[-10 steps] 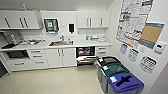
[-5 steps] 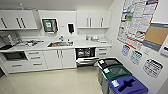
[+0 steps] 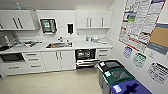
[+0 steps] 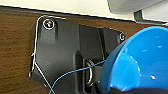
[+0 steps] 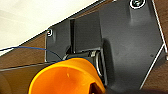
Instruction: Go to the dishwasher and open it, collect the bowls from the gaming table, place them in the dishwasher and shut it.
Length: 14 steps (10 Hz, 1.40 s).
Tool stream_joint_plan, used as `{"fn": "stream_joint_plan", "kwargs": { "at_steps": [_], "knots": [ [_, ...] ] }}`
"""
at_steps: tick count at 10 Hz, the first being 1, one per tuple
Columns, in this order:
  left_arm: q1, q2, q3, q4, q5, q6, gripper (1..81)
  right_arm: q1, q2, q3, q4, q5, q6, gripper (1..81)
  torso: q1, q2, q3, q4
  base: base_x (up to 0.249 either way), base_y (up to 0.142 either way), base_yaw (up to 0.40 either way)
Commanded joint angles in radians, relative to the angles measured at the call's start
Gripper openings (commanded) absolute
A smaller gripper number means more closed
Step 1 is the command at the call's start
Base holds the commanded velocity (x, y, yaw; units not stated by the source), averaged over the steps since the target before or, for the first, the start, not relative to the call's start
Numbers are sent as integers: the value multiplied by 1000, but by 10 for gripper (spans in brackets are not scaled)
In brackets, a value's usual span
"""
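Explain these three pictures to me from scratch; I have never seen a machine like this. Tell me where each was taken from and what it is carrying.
This is a wheeled robot with two arms. The wide picture comes from a camera high on its head: a kitchenette with a white countertop, a metal sink, and a built-in dishwasher with a dark interior, its door hanging open. Lidded recycling bins stand along the right wall.

The other two pictures come from cameras on the wrists. The dark plates there are parts of the robot. The left wrist camera sees a bright blue round plastic bowl up close; the right one sees a smaller yellow-orange plastic bowl. Each looks carried by its arm, though the pincer fingers are hard to make out.
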Motion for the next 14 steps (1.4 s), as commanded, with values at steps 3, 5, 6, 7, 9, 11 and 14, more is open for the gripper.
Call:
{"fn": "stream_joint_plan", "kwargs": {
  "at_steps": [3,5,6,7,9,11,14],
  "knots": [
    [-33,-23,11,-4,35,2,10,35,-7,8,-18,-39,-4,10,0,0,0,0,169,0,0],
    [-33,-23,11,-4,35,2,10,32,-8,8,-18,-39,-4,10,0,0,0,0,162,74,0],
    [-33,-23,11,-2,35,2,10,32,-8,8,-18,-39,-4,10,0,0,0,0,148,80,0],
    [-33,-23,11,-2,35,2,10,30,-8,8,-18,-39,-4,10,1,0,0,0,148,80,0],
    [-33,-24,11,-4,35,2,10,30,-7,8,-18,-39,-4,10,0,0,0,0,149,80,0],
    [-33,-24,11,-4,35,2,10,32,-7,8,-18,-39,-4,10,1,0,0,0,148,80,0],
    [-33,-24,11,-4,35,2,10,33,-7,8,-18,-39,-4,10,0,0,0,0,147,0,0]
  ]
}}
